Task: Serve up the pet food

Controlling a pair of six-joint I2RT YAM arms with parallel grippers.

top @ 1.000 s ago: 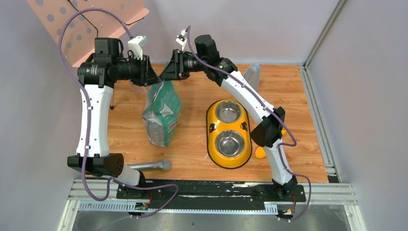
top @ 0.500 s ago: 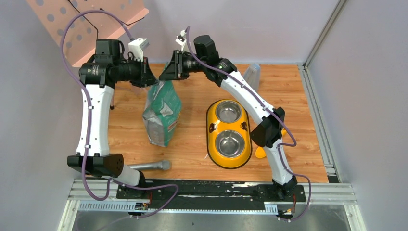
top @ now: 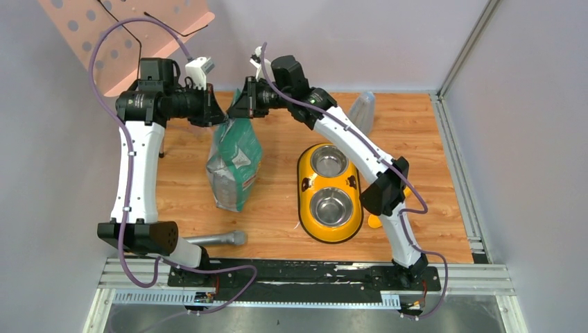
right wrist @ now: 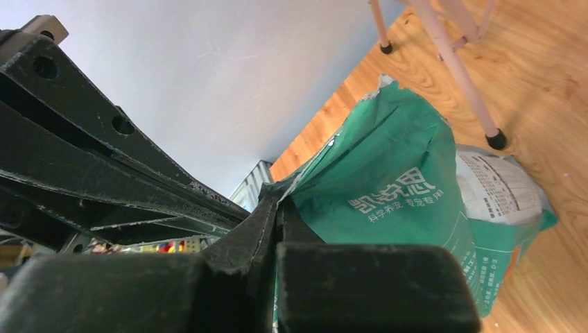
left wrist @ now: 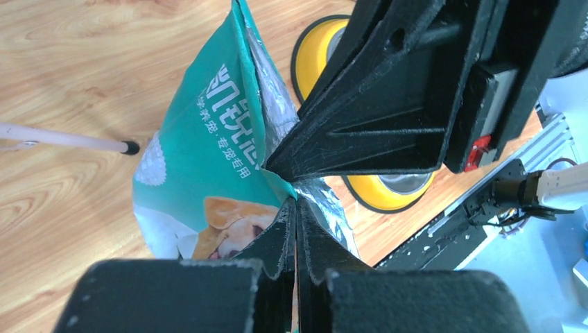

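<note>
Green-and-silver bag (top: 234,163) upright on the wooden worktop (top: 430,139), left jaws and right jaws both clamped tight on its top edge, pet food hidden from every view, yellow double-bowl feeder (top: 303,187) just beside, steel bowls (top: 332,206) bare.

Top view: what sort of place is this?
Probably a robot test cell, not a home: plain grey walls around a wood-look table, arms bolted to a metal rail, plus a feeder and bag.

Overhead plus wrist close-ups of bag (left wrist: 208,152)
</note>
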